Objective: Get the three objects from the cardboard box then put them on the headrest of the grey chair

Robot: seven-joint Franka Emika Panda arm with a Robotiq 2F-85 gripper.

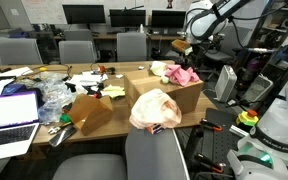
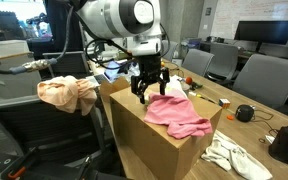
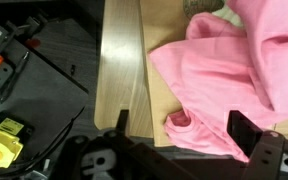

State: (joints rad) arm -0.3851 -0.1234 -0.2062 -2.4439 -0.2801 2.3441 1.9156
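A pink cloth (image 2: 180,116) lies on the closed cardboard box (image 2: 152,148), draped over its top; it also shows in an exterior view (image 1: 182,73) and covers much of the right half of the wrist view (image 3: 234,70). My gripper (image 2: 149,88) hangs just above the cloth's near edge, open, with its fingers on either side of a fold (image 3: 184,135). It is small in an exterior view (image 1: 190,47). A peach cloth (image 1: 154,110) lies bunched on the headrest of the grey chair (image 1: 159,155), and it shows in both exterior views (image 2: 69,93).
A white cloth (image 2: 234,155) lies on the table beside the box. A second brown box (image 1: 89,112), a laptop (image 1: 9,110) and clutter sit on the table. Office chairs (image 2: 264,75) and monitors stand behind. Yellow equipment (image 3: 4,140) is at the lower left of the wrist view.
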